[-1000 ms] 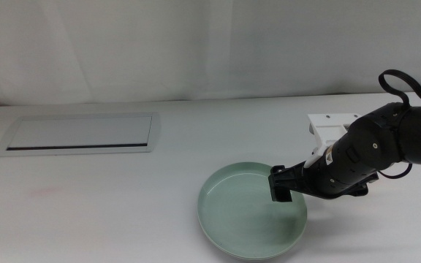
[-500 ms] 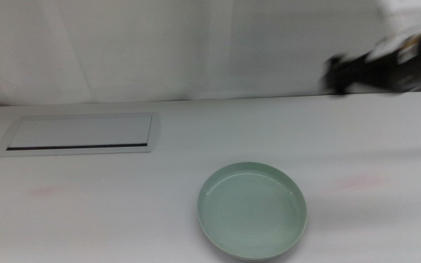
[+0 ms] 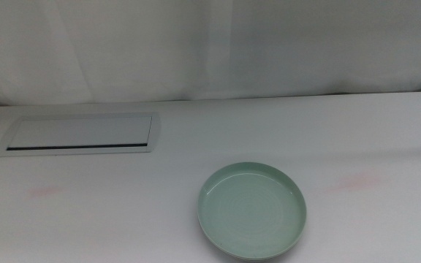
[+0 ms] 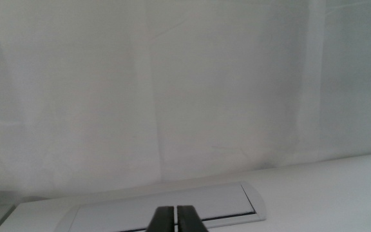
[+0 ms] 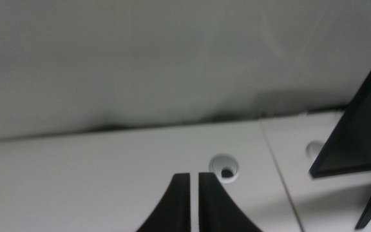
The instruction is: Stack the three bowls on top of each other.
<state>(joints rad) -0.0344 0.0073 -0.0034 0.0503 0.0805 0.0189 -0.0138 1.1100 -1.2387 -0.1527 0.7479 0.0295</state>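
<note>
Neither arm shows in the middle view. The left gripper [image 4: 175,219] appears only in its own wrist view, held low and level, facing a pale curtain-like backdrop, its two dark jaws pressed together with nothing between them. The right gripper [image 5: 192,203] likewise appears only in its wrist view, aimed toward the back edge of the desk, its jaws nearly touching with just a thin slit between them and holding nothing. The white desk [image 3: 123,204] fills the lower two thirds of the middle view, with a white draped backdrop [image 3: 210,51] behind it. A flat silver panel [image 3: 79,134] lies recessed at the left of the frame. The mint green bowl [image 3: 252,210] sits in the lower right of centre, upright, near the bottom edge; a thin pale rim shows just beneath its lower edge, but what lies under it cannot be told. In the right wrist view a round hole [image 5: 225,167] is set in the desk, and a dark angled stand [image 5: 359,122] occupies the right edge.
</note>
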